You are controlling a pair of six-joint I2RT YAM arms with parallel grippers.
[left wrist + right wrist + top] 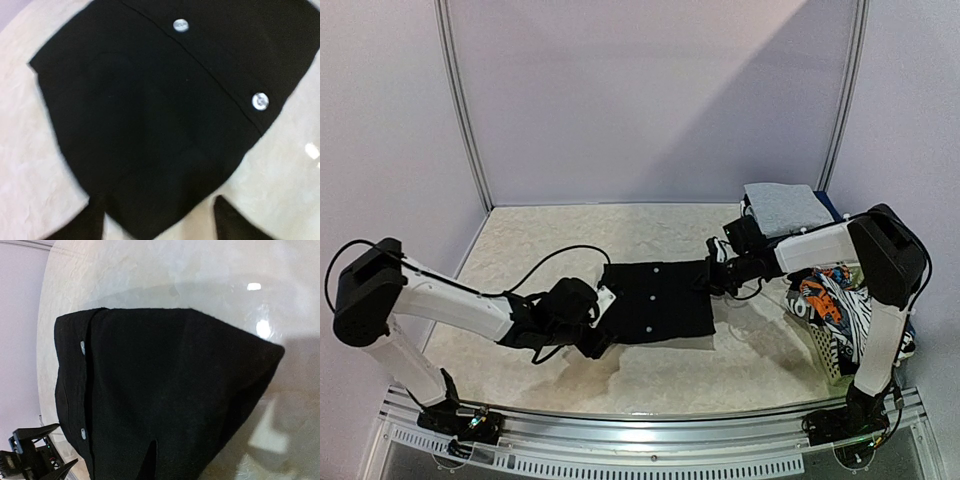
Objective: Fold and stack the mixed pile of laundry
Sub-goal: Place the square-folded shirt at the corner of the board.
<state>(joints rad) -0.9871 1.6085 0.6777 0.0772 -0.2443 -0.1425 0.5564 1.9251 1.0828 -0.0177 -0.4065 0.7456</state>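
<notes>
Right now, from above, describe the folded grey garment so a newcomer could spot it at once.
On the pale table, go to the far right corner, beyond the white basket. The grey garment lies there, folded square. Unlike the printed and striped pieces in the basket and the black garment folded mid-table, it is plain grey.

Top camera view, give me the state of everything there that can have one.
black buttoned garment: folded into a rectangle on the table, buttons up.
left claw: open, at the garment's left corner.
right claw: shut on the garment's right edge.
grey garment: folded, lying at the back right.
printed clothes: unfolded, heaped in the basket.
</notes>
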